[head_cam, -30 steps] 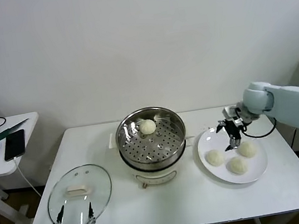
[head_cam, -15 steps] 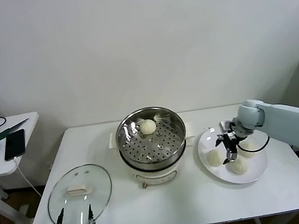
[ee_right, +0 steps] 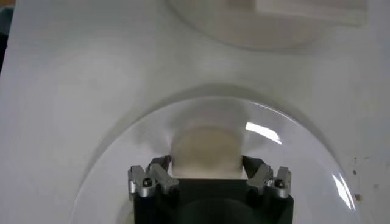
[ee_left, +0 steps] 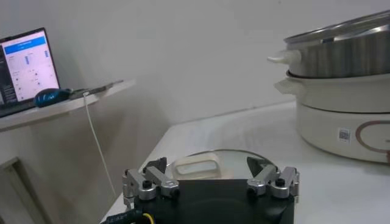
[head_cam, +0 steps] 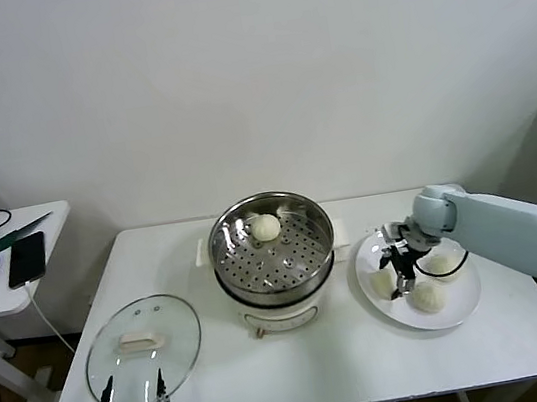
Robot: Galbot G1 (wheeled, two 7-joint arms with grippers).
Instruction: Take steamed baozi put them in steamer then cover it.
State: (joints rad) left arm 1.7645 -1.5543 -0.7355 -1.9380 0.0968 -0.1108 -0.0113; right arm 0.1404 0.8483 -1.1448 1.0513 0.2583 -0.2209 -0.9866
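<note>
The steamer (head_cam: 272,249) sits at the middle of the white desk (head_cam: 313,366), and it is the anchor for everything here. One steamed baozi (head_cam: 265,227) lies inside its perforated basket, toward the far rim. Just to the steamer's right sits a flat white plate (head_cam: 457,309), carrying three more buns. The right gripper (head_cam: 398,271) is down over that plate, on the side nearest the steamer, straddling the leftmost bun (head_cam: 383,283). In the right wrist view the right gripper (ee_right: 208,175) has that bun (ee_right: 207,151) set squarely between its fingertips, a finger (ee_right: 159,167) on each side: the jaws are closing on the bun, which rests on the plate (ee_right: 292,140). The two other buns, one nearer (head_cam: 426,297) and one farther right (head_cam: 443,264), lie just beside it.

To the steamer's near left, the cover (head_cam: 142,346) lies flat on the desk, white handle up. The left gripper (head_cam: 131,395) hangs at the desk's front edge, just past the near rim of the cover, well apart from the steamer. The left wrist view shows the left gripper (ee_left: 210,176) with jaws released wide, the cover (ee_left: 207,159) beyond them, and the steamer (ee_left: 341,109) rising farther back.
</note>
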